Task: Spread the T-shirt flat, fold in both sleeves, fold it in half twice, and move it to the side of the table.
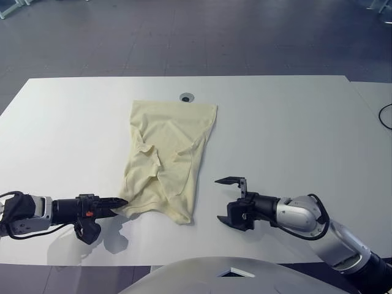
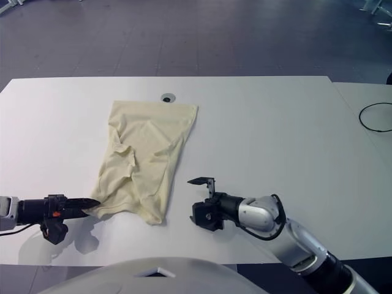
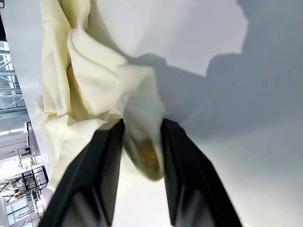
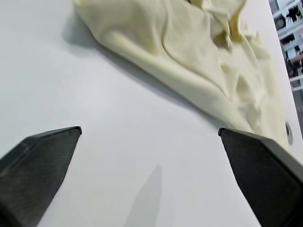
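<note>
Two end effectors sit at the near edge of the table (image 1: pixel 294 122), one on each side of the T-shirt (image 1: pixel 168 159). The shirt lies mostly spread out mid-table, wrinkled, with its sleeves folded in, its long axis running near to far and its far edge just beside a small round grommet (image 1: pixel 185 97). The left end effector (image 1: pixel 120 202) is closed on the shirt's near-left corner, with cloth pinched between the fingers (image 3: pixel 106 165). The right end effector (image 1: pixel 225 199) is wide open and empty, clear of the fabric. The shirt's near-right corner lies just to its left, close but not touching. Folding the shirt in half looks like the current step, and the right arm likely needs a short reach left to take that corner.
</note>
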`<state>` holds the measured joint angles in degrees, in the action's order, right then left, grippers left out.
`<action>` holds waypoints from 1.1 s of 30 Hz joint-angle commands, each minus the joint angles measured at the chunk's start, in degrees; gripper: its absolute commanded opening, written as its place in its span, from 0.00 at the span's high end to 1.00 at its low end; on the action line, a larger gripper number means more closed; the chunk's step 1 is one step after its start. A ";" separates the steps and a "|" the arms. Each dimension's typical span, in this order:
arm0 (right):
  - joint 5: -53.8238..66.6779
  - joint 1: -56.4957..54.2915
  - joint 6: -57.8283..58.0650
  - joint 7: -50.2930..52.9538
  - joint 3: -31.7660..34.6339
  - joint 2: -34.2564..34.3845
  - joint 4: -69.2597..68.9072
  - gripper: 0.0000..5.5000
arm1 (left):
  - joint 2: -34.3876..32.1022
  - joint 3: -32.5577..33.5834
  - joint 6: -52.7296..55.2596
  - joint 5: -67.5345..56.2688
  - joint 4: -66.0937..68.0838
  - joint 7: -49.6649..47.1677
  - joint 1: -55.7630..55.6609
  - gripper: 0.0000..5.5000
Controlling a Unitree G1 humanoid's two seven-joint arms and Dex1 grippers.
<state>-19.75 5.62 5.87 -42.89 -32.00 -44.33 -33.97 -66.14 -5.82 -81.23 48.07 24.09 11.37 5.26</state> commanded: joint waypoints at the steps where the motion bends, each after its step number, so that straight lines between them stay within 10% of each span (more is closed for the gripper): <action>1: -4.60 -2.06 -4.49 1.48 -2.19 2.86 3.60 0.02 | -0.56 -2.97 0.99 -0.65 -1.12 1.82 1.71 0.91; 20: -6.46 -0.72 -6.18 1.70 -1.62 10.25 6.09 0.02 | -1.24 -6.13 3.53 -6.04 -2.26 3.69 0.87 1.00; 33: -5.78 -0.77 -6.51 3.78 -2.41 15.55 9.54 0.37 | -1.14 -8.37 3.07 -7.55 -0.49 5.97 -3.68 1.00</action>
<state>-25.83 4.95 -0.89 -39.43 -34.33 -29.37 -24.64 -66.61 -13.29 -78.40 40.31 22.61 16.17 2.63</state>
